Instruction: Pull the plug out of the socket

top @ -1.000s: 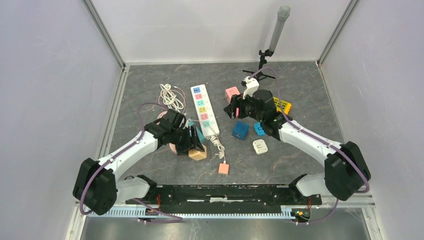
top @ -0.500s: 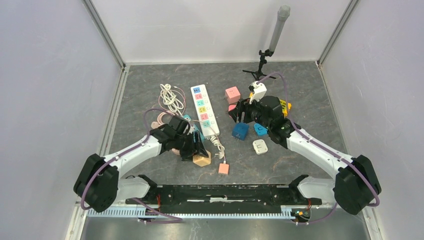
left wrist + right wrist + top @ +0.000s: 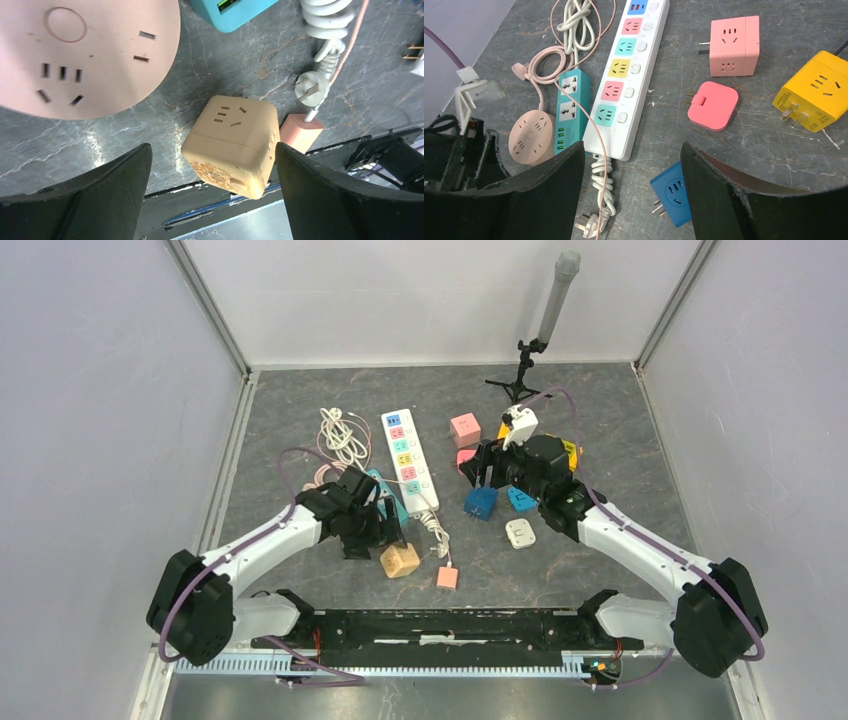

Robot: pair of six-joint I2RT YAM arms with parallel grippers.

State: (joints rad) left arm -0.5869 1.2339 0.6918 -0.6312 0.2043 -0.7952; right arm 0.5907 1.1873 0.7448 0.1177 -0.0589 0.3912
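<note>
Cube adapter (image 3: 235,137), tan, slots up, lies loose; left claw (image 3: 212,150), right claw (image 3: 631,147) open.

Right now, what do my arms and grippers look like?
The left arm and right arm have white links, bulky black joints and a loose purple cable each. The left gripper and right gripper have broad, curved matte-black fingers. A white bracket tops the right wrist.

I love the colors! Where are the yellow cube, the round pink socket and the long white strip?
yellow cube (image 3: 816,87), right wrist view, its top face.
round pink socket (image 3: 531,137), right wrist view, its flat top.
long white strip (image 3: 619,67), right wrist view, its yellow outlet.
</note>
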